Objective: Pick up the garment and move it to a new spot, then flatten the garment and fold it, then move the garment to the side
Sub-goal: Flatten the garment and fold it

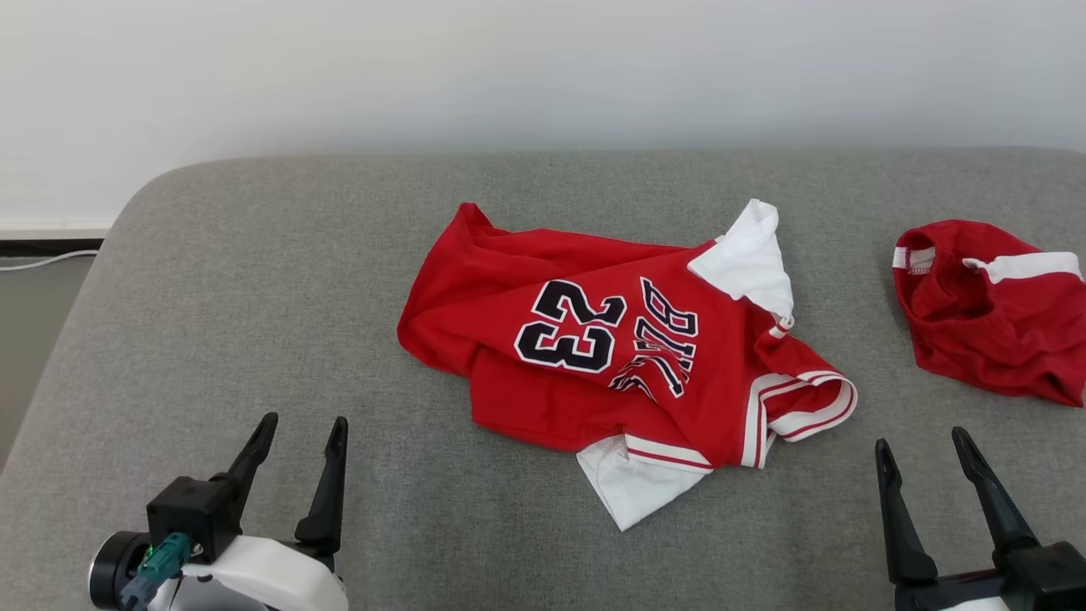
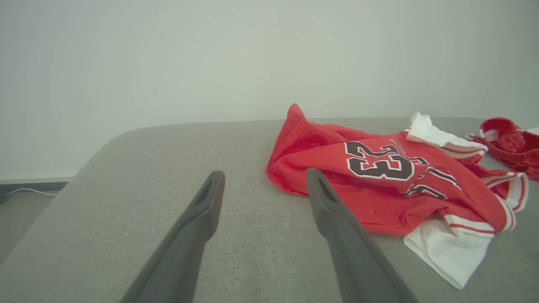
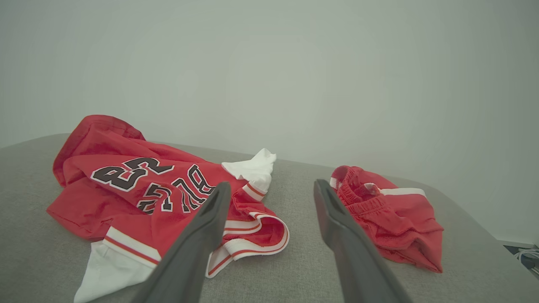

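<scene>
Nearest, the left gripper point(image 1: 305, 420) and the right gripper point(image 1: 920, 437) hang over the grey cushion point(image 1: 212, 297), each with its fingers spread wide and nothing between them. Ahead of both and between them, touching neither, the red jersey point(image 1: 611, 356) lies crumpled, a white sleeve closest. Farther ahead of the right gripper lie red shorts point(image 1: 993, 314), then the pale wall point(image 1: 543, 68).
</scene>
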Tool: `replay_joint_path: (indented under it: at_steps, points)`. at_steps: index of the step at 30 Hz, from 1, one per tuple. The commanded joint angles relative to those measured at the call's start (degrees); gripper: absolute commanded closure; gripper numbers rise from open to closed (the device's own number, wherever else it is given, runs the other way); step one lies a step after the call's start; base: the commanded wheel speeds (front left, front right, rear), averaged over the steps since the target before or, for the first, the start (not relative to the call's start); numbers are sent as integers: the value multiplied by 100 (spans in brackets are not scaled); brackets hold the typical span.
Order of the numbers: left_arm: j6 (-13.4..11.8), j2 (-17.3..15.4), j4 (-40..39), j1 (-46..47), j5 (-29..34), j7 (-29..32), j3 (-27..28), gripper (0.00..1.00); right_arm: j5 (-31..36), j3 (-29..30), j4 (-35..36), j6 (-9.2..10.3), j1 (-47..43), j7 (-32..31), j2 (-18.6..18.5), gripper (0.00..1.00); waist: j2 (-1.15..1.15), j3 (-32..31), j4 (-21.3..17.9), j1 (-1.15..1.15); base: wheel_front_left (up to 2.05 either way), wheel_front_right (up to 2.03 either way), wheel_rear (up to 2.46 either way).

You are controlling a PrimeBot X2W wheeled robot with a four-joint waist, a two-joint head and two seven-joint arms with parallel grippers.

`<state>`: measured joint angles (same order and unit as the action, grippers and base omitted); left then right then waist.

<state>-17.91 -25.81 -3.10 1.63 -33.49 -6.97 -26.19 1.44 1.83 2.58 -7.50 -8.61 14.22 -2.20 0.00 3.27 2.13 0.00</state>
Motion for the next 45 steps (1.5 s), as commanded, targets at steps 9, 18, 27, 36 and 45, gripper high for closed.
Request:
replay_joint_path:
  at_steps: [9,18,27,36,45]
  points:
    - [527,-135,23,1444,-186,328,209,0,107,-424,-284,1,1160,-227,-92,0,0,636,-20,0,0,0,0]
    - [1661,103,1081,3598,-856,1330,55,0,73,-844,-1187,1,2793,-425,-230,0,0,1426,-90,0,0,0,0]
    - [2423,202,2556,5332,-1408,2364,-159,0,-50,-1284,-2181,1,4157,-725,-133,0,0,1862,-325,0,0,0,0]
    - [2537,78,3362,6248,-1927,2948,-696,0,-292,-1940,-2785,1,4966,-729,-72,0,0,2302,-649,0,0,0,0]
    - [2539,-318,3575,6643,-2674,3302,-1162,0,-643,-2408,-3081,1,5340,-577,-69,0,0,2582,-813,0,0,0,0]
